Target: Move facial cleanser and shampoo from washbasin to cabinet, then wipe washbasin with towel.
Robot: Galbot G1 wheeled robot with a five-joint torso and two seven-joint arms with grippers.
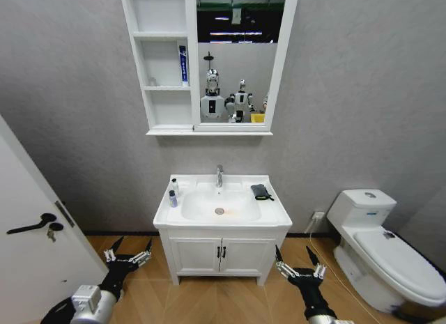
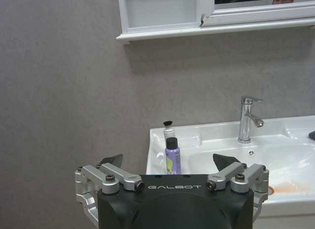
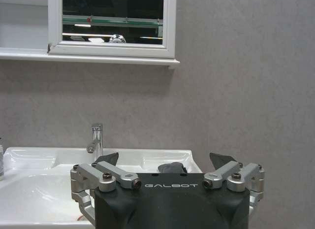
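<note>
We hold both grippers open and low before the white ceramic washbasin. The upright purple bottle and white bottle stand at its left rim, ahead and above our left gripper, nearer than our right gripper.

You have the washbasin carrying 2 small bottles at its left edge and the dark towel near its back right corner, tap at back.
</note>
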